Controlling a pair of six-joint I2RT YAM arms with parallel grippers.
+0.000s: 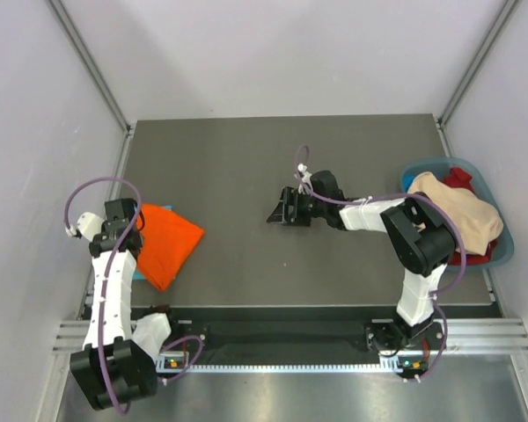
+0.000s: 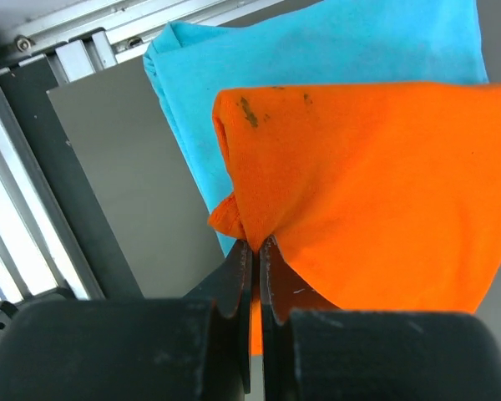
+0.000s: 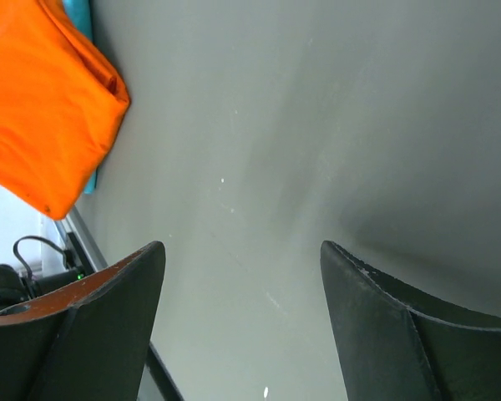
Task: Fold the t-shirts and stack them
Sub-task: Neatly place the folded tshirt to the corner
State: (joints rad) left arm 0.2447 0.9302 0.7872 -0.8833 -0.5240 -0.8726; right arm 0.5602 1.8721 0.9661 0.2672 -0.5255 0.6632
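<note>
Folded and lying near the left edge of the table (image 1: 246, 158): the orange shirt (image 1: 169, 242), one corner pointing toward the table's middle. Beneath it, the turquoise shirt (image 2: 317, 50), with blue cloth showing past the orange edge in the left wrist view, and from above only thin blue slivers past the orange shirt's far and near edges. A few small dark marks on the orange cloth near its folded edge. Clenched tight on a bunched corner of the orange shirt, at the table's left edge: the left claw (image 2: 255, 246), jaws pressed together with cloth pinched at their tips and the rest of the shirt spreading away from them. Over the middle of the table, well apart from both shirts: the right claw (image 1: 275, 214), jaws spread wide and grasping nothing, only bare table surface between them. At the table's right edge, a blue basket (image 1: 502, 251) with a beige cloth (image 1: 458, 215) heaped over a red cloth (image 1: 462, 176).
</note>
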